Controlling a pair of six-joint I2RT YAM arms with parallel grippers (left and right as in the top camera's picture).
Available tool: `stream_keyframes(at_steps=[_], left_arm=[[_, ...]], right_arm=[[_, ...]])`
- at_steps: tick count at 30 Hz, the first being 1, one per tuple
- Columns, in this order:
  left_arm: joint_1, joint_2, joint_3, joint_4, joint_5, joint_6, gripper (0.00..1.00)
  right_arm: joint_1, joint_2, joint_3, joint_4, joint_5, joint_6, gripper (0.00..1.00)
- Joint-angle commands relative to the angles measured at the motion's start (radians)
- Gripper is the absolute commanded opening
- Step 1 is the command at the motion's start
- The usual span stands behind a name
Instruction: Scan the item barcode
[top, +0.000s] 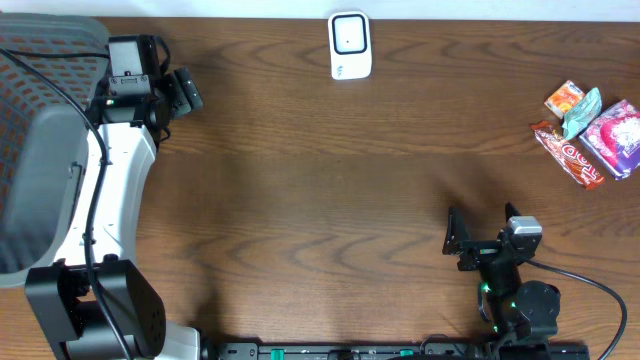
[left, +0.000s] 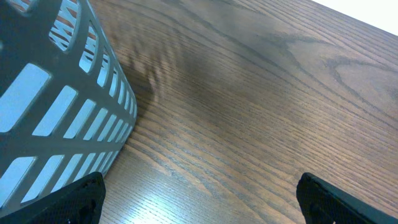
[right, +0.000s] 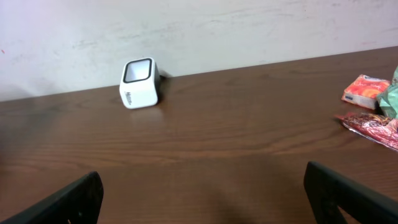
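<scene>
Packets (top: 590, 130) for scanning sit in a loose cluster at the far right edge of the table (top: 320, 190), four of them by my count: a small orange one (top: 563, 97), a crumpled teal one (top: 582, 112), a long red bar wrapper (top: 567, 153) with a glossy, crinkled sheen, and a squarish pink-and-purple pouch (top: 617, 137), all touching or just beside one another. One scanner (top: 350, 45) stands at the far middle edge, a rounded white plastic block with a dark window on its face. Over on the left there's one grey plastic basket (top: 40, 150), slotted walls, curved corners. The tabletop is dark brown wood with a strong wavy grain. Two arms out here: the left gripper (left: 199, 208) hangs just beside the basket wall, its black fingers spread wide with only bare wood between them. The right gripper (right: 202, 199) sits low at the near edge, well apart from the packets and facing the scanner, jaws likewise wide apart and holding nothing.
</scene>
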Motion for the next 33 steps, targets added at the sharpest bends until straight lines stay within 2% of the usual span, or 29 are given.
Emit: stream_keyframes(at_steps=[1, 12, 33], left_arm=[[0.004, 0.005, 0.005, -0.003, -0.009, -0.008, 0.98], [0.004, 0.005, 0.005, -0.003, -0.009, -0.008, 0.98], [0.004, 0.005, 0.005, -0.003, -0.009, -0.008, 0.98]], right_arm=[[-0.018, -0.010, -0.010, 0.000, 0.002, -0.019, 0.99], [-0.037, -0.010, -0.010, -0.001, -0.001, -0.130, 0.99], [-0.069, -0.010, -0.010, -0.001, 0.002, -0.164, 0.99]])
